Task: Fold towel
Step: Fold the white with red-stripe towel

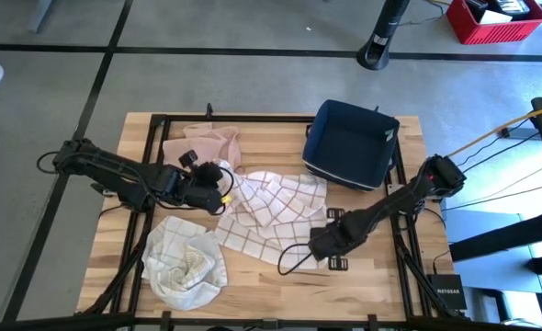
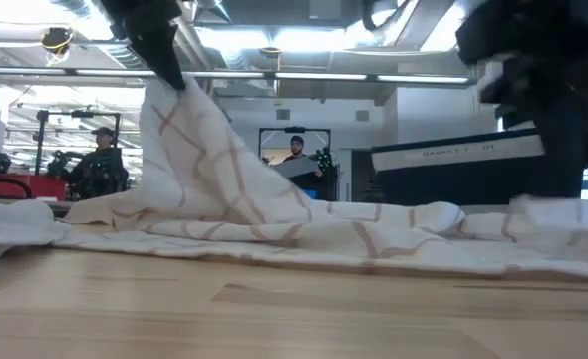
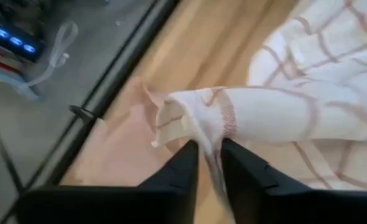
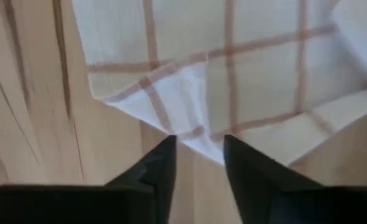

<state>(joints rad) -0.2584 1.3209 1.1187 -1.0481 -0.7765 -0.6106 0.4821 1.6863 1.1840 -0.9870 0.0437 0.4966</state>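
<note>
White towel with a reddish-brown grid pattern (image 1: 271,213) lies rumpled on the wooden slatted table (image 1: 253,276), just beside the dark blue fabric bin (image 1: 352,142) and stretching away from it toward the table's middle. My left gripper (image 1: 223,197) is at the towel edge farthest from the bin; in my left wrist view a bunched fold of the cloth (image 3: 233,115) runs down between my two dark fingers (image 3: 183,165), fingers close together on it, so I am pinching the towel there. Low view shows that corner lifted into a peak (image 2: 189,130) above the rest of the cloth. My right gripper (image 1: 319,241) sits at the towel's corner below the bin; my fingers (image 4: 162,165) stand parted, the cloth's edge (image 4: 196,134) lies just ahead of the tips, nothing clamped. A second crumpled checked towel (image 1: 186,262) lies well apart from the bin at the near left corner. A pinkish cloth (image 1: 205,142) lies well to the left of the bin, past the gridded towel.
</note>
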